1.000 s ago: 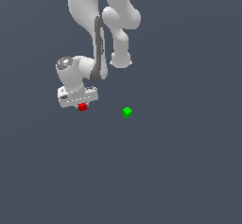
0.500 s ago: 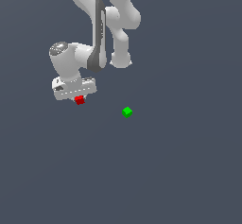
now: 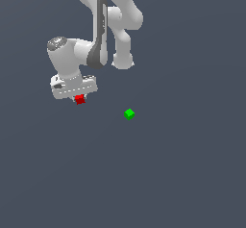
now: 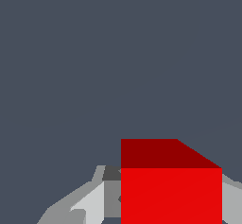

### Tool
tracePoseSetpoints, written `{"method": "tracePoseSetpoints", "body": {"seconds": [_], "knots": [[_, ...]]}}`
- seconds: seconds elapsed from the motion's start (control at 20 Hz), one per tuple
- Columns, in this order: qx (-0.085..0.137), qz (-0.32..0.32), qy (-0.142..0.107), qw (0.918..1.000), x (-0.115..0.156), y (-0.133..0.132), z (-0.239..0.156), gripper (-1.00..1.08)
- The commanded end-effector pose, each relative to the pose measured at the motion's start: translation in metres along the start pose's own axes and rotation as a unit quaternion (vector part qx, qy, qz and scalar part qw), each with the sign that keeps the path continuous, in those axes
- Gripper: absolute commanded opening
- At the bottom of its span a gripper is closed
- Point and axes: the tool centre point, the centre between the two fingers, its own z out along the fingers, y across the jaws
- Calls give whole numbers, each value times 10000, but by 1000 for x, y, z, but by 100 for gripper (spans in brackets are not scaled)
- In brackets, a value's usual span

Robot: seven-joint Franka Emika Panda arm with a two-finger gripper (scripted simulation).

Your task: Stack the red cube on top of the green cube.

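The red cube [image 3: 79, 99] sits just under the white gripper [image 3: 78, 97], held between its fingers and raised off the grey floor. In the wrist view the red cube [image 4: 170, 185] fills the space between the grey fingers [image 4: 87, 204], which close on its sides. The green cube [image 3: 129, 114] rests on the floor, apart from the gripper, toward the exterior view's right and a little lower in the picture. The green cube does not show in the wrist view.
The white arm [image 3: 103, 25] reaches in from the top of the exterior view. The floor [image 3: 158, 174] is plain dark grey all round.
The gripper has risen and drifted toward the exterior view's left with the red cube in it. The green cube has not moved.
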Motion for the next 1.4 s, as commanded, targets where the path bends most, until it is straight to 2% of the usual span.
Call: {"method": "tracePoseSetpoints", "body": {"seconds": [0.0,0.3,0.6,0.85,1.35], "knots": [[1,0,-2,10000,0,0,1,-100],[1,0,-2,10000,3,-8,2,-100],[2,-2,-1,10000,16,-39,10,-100],[2,-2,-1,10000,34,-80,20,-100],[5,-3,2,10000,80,-180,45,-100]]}}
